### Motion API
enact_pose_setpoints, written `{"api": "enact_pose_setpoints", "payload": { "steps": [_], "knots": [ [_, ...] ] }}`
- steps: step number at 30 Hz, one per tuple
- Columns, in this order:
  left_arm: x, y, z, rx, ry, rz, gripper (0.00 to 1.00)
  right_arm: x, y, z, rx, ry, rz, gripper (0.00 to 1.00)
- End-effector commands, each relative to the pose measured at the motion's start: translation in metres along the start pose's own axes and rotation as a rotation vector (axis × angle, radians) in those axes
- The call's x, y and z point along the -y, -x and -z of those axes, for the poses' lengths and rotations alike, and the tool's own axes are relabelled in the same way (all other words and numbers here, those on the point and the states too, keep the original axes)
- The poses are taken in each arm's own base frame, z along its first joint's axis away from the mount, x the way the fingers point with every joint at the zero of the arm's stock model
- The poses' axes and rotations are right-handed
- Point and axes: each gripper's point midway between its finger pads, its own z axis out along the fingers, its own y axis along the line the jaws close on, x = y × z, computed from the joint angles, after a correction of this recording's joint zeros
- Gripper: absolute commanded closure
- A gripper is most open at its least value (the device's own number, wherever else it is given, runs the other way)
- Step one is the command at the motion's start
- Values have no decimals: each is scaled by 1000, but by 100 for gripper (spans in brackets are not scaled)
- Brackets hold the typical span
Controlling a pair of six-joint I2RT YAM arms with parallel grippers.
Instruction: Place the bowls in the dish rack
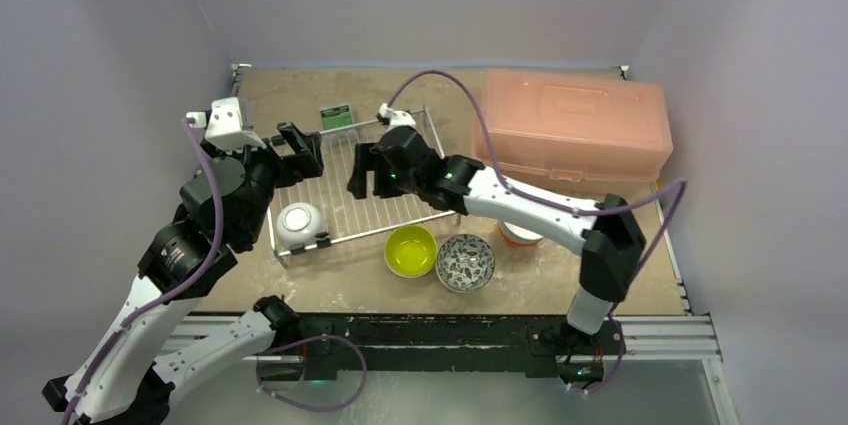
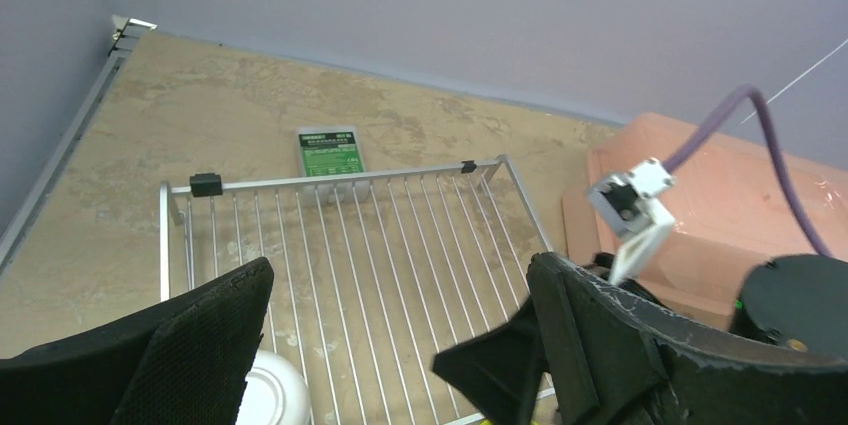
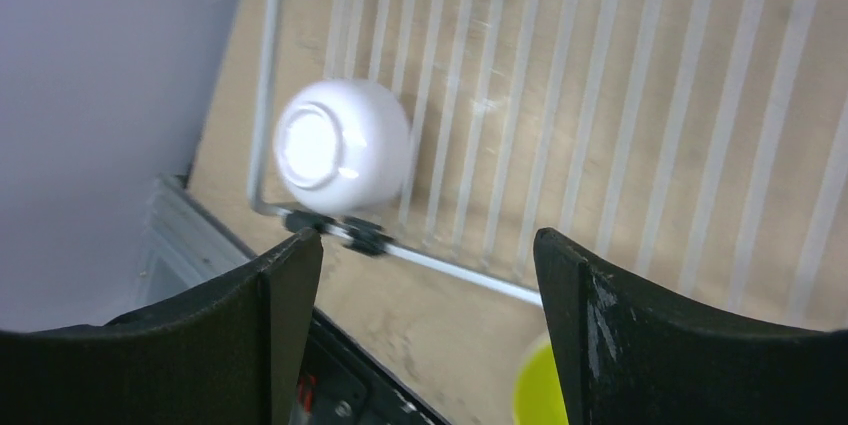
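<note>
**White bowl (image 1: 300, 223) racked; three bowls waiting on the counter (image 1: 330, 285)**

One white bowl is seen in the dish rack (image 1: 380, 210), turned upside down in the corner on the near side and to the left of the right claw (image 1: 362, 177). On the counter just outside the rack's near rail, nearer the arm bases than that claw, a lime-green bowl (image 1: 411, 250) and a patterned bowl (image 1: 465, 262) are set touching or nearly so. An orange-rimmed bowl (image 1: 520, 235) is half hidden under the right forearm.

Both claws are held above the rack, near each other. The right claw is spread wide with nothing between its fingers. The left claw (image 1: 300, 148) is fully spread and likewise empty.

A collision between the two claws is judged possible if both are moved at once over the rack. The orange-rimmed bowl could be knocked by the forearm lying over it. A glazed rim could slip from a two-finger pinch, and the neighbouring bowl could be pushed during a reach for the lime-green one.

Only the top view gives all the counter bowls and the pink box (image 1: 570, 125) beyond. The right wrist view also shows the white bowl's foot ring facing up, close against the corner rail. The left wrist view also shows bare wires in the far half of the rack and a green card (image 2: 329, 151) past its far rail.
</note>
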Motion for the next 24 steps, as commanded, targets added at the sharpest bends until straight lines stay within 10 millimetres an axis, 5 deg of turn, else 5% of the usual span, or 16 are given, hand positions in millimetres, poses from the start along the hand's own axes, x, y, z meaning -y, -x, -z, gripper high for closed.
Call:
{"api": "enact_pose_setpoints", "payload": {
  "steps": [1,6,9,15,24],
  "knots": [
    [13,18,1,45,-55,38,1,67,-4,57,34,-297,11,20],
    [15,10,-7,62,-53,76,2,108,-14,118,46,-454,-24,20],
    [15,3,-14,78,-41,110,2,121,-33,138,-6,-470,-32,21],
    [18,-17,-32,71,-11,148,2,133,-93,145,-170,-419,-112,29],
    [27,-29,-44,24,-1,163,3,128,-121,119,-218,-324,-178,28]
  ]
}}
